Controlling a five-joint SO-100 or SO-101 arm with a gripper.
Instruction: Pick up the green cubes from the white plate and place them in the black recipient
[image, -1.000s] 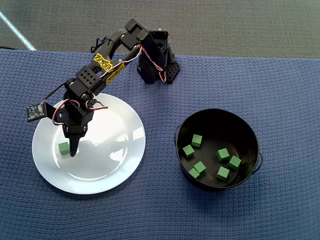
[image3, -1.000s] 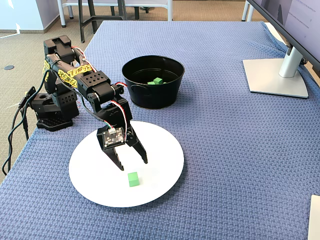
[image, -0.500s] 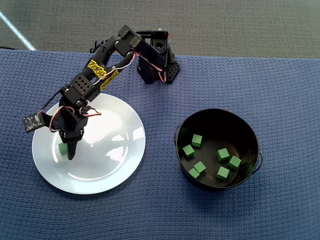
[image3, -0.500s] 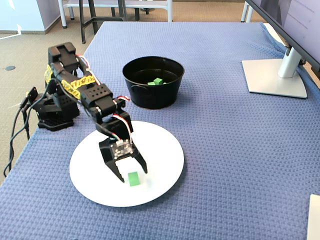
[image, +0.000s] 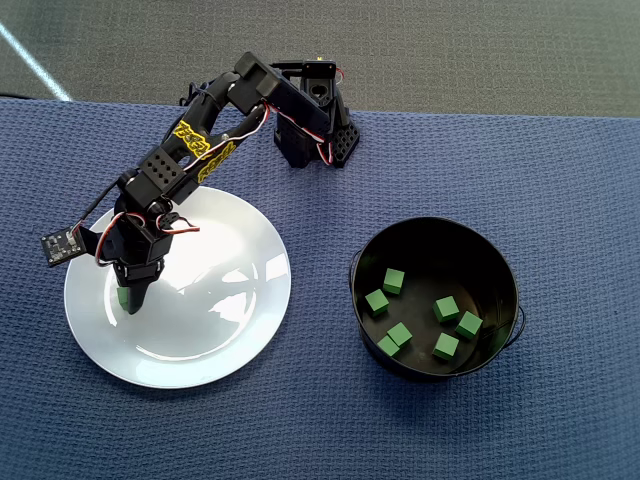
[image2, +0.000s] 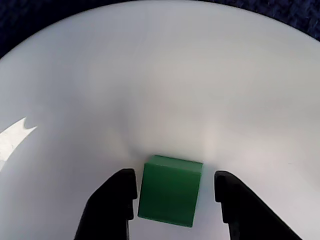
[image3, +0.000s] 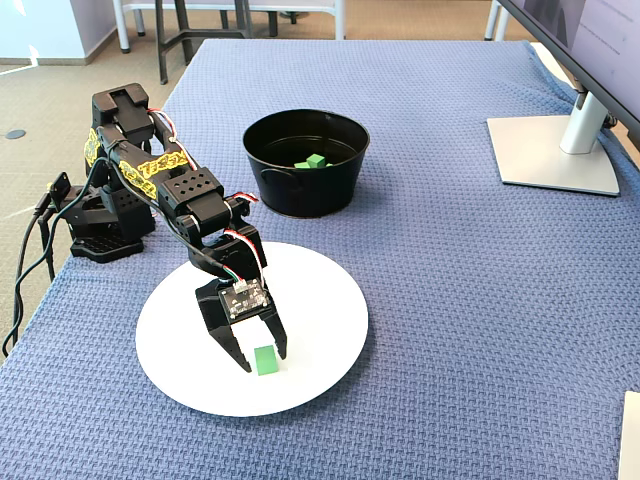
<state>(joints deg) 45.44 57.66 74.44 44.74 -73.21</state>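
The green cube (image2: 170, 191) left on the white plate (image: 230, 330) sits between the two fingers of the end effector (image2: 174, 192), and in the wrist view we see a sliver of white on either side of it, so the fingers are apart and not yet pressing on it. In the fixed view the same cube (image3: 265, 360) lies on the near part of the plate, a little way in from the rim; in the overhead view the end effector (image: 128, 300) hides most of it.

We see a few ways this could go wrong. The cube looks slightly turned against the fingers, so closing may twist it or squeeze it out forward. The plate is glossy, so a finger that meets the cube first may push it sliding away. If the tips press down on the plate, the plate itself may shift on the blue cloth of the desk (image3: 450, 300).

Seven green cubes (image: 400, 333) already lie in the black recipient (image: 436, 232), well apart from the plate.

The arm (image: 205, 135) reaches out from its base (image: 315, 130) over the plate, wrist bent steeply so the end effector points down at the plate's surface.
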